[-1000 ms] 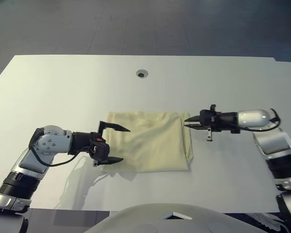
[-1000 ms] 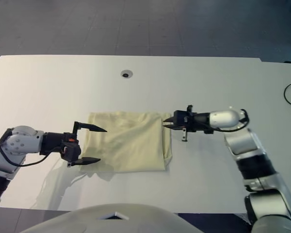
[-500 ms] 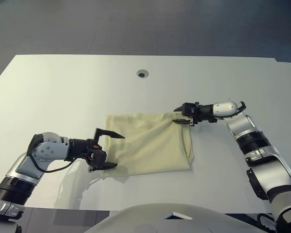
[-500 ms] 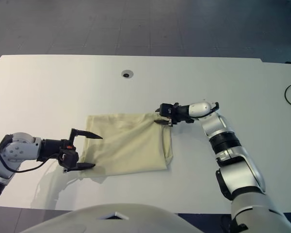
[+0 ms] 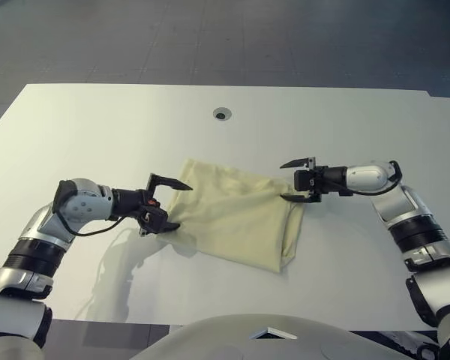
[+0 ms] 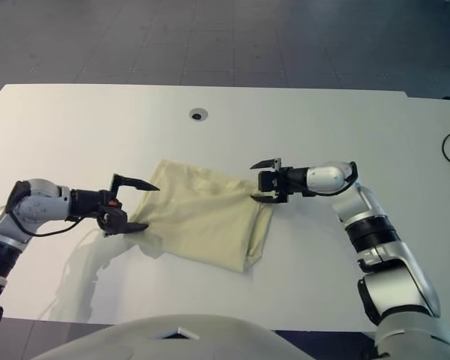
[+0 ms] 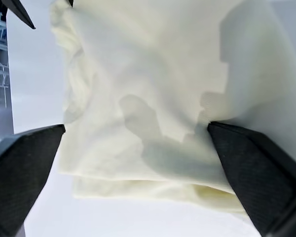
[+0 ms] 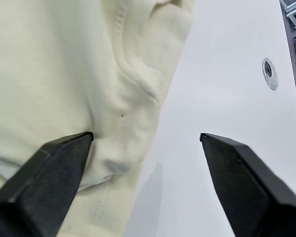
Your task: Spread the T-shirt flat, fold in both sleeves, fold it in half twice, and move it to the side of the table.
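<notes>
Folded pale-yellow cloth T-shirt sits skewed; left gripper and right gripper both agape at its edges. Next, likely: pinch, slide aside.

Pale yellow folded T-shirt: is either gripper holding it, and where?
Nothing is held. The left gripper and right gripper are both open, each with one finger at an opposite end of the pale yellow folded T-shirt.
</notes>
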You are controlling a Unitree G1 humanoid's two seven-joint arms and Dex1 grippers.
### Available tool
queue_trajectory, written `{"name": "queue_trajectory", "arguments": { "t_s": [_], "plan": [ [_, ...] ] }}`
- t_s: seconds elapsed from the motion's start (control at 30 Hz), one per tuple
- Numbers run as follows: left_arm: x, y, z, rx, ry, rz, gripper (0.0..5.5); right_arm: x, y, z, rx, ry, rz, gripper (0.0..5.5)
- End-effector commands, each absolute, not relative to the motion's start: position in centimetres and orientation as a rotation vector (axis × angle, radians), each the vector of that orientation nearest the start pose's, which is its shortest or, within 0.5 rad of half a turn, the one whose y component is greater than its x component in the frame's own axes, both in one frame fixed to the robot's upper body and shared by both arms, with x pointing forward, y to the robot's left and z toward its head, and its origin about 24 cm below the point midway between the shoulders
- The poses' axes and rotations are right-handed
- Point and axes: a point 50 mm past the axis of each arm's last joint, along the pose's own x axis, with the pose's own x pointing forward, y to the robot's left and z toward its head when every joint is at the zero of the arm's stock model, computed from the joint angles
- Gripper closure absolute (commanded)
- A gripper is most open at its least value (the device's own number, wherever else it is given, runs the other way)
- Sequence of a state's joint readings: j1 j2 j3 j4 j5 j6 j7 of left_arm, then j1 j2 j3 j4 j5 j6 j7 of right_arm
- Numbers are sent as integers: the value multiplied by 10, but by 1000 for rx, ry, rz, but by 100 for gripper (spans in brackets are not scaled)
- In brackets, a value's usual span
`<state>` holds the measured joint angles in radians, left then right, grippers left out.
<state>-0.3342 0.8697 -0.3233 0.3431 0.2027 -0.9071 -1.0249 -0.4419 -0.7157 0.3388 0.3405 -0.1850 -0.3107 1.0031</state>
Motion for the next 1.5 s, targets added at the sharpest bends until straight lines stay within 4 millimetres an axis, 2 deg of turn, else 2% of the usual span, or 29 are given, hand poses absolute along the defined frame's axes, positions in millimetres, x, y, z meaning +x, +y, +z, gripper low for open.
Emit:
{"name": "queue_trajectory", "arguments": {
  "t_s": [0.03,0.2,0.4,0.57,0.8,0.93,1.0,1.13,1.3,1.5],
  "plan": [
    [255,224,67,1475,-28,-1609,10,268,-207,69,-1119,294,1234,76],
    [270,222,72,1615,-126,-1686,10,247,-202,71,-1174,285,1265,11],
    [299,207,85,1868,-244,-1716,10,213,-184,72,-1179,252,1359,11],
    [318,186,88,2018,-429,-1670,10,197,-165,69,-1148,220,1430,11],
    [343,159,92,2239,-887,-1639,10,189,-146,74,-1086,189,1473,11],
    [350,140,93,2263,-1197,-1638,10,193,-136,81,-1025,163,1440,11],
    [353,134,95,2254,-1287,-1626,10,193,-134,82,-1015,161,1435,11],
    [355,142,99,2240,-1363,-1630,10,194,-134,91,-994,154,1399,11],
    [354,160,107,2210,-1385,-1632,10,200,-141,114,-980,118,1310,11],
    [356,178,132,2216,-1342,-1537,10,197,-150,135,-960,102,1264,11]
  ]
}}
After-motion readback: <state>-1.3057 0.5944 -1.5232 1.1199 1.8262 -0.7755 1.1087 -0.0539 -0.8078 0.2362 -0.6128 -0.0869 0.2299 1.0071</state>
